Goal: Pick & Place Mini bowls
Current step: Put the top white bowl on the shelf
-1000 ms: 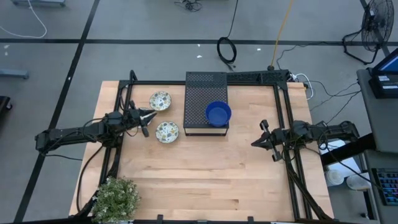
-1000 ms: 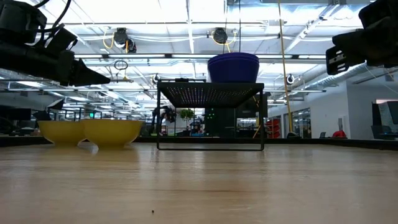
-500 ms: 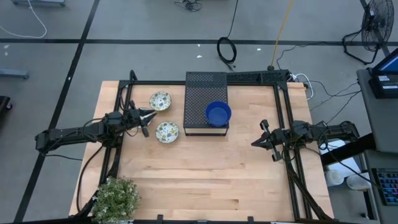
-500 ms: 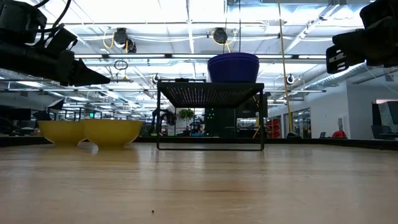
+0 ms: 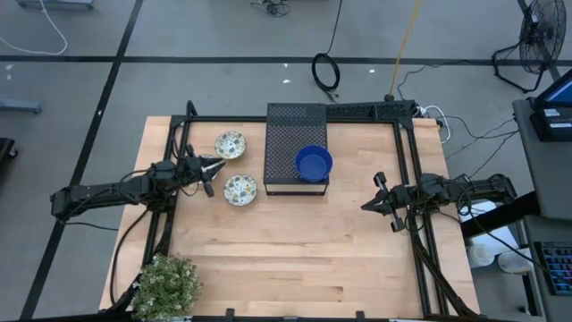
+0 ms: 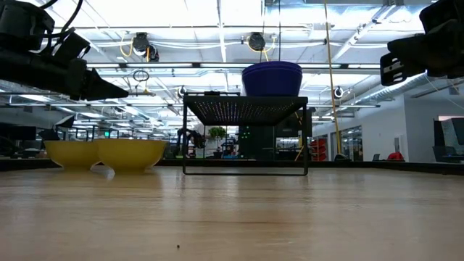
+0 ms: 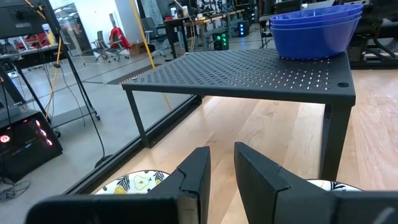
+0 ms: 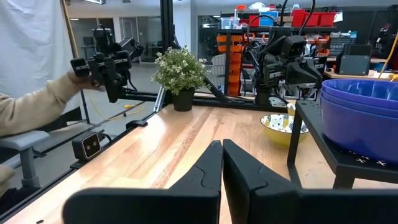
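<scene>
I am seeing a grey concrete floor (image 5: 223,36) lying around my pale wooden table (image 5: 286,250), bright ceiling lights (image 6: 217,14) glowing overhead, a black floor fan (image 5: 541,36) standing nearby.

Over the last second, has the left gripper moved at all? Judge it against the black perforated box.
No. In the high view the left gripper keeps the same gap to the black perforated box, hovering by the three patterned bowls.

I see stacked glossy blue mini bowls (image 5: 314,164) upright on the black perforated box (image 5: 290,134), at its 4 o'clock corner, three cream floral mini bowls (image 5: 231,144) (image 5: 239,189) upright on the worktop at the box's 9 o'clock.
</scene>
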Available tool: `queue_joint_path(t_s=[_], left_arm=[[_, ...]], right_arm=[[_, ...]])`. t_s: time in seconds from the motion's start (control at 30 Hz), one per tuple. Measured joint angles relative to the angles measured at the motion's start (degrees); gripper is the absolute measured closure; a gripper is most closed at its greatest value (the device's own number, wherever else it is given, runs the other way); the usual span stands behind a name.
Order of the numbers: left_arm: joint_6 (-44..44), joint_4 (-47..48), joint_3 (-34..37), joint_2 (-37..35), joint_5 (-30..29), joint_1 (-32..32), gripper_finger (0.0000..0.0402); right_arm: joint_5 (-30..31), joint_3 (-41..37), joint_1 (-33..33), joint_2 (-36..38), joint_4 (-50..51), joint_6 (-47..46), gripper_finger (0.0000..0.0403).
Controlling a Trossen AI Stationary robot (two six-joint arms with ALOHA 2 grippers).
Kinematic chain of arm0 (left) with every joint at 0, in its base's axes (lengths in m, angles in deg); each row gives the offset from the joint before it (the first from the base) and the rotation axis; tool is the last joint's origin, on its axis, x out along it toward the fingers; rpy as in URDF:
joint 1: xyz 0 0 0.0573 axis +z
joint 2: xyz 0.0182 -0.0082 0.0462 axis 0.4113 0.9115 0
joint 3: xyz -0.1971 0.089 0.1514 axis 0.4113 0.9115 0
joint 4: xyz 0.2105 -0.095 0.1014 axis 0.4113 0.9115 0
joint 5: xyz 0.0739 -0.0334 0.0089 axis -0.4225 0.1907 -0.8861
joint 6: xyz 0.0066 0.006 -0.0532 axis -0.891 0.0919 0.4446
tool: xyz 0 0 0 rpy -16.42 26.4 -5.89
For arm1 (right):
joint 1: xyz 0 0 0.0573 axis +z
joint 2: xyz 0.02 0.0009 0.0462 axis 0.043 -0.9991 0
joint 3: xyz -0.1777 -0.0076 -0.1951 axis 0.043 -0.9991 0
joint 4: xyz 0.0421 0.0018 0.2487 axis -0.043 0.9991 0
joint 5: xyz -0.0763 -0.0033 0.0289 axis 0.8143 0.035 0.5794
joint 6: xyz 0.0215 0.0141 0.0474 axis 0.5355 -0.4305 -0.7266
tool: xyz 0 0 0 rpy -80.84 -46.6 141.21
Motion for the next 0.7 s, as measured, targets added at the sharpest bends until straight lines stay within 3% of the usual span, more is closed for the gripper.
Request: queue_joint_path(t_s=[0.2, 0.5, 0.6, 0.7], left_arm=[[0.6, -2.4, 0.0, 0.0, 0.3, 0.0, 0.0325], [18.9, -17.8, 0.0, 0.0, 13.9, -0.1, 0.0325], [19.6, -18.3, 0.0, 0.0, 12.1, -0.1, 0.0325], [19.7, -19.7, 0.0, 0.0, 5.8, 0.0, 0.0325]], right_arm=[[0.0, 0.0, 0.0, 0.0, 0.0, 0.0, 0.0403], [0.0, 0.0, 0.0, 0.0, 0.0, 0.0, 0.0403], [0.0, 0.0, 0.0, 0.0, 0.0, 0.0, 0.0403], [0.0, 0.0, 0.0, 0.0, 0.0, 0.0, 0.0403]])
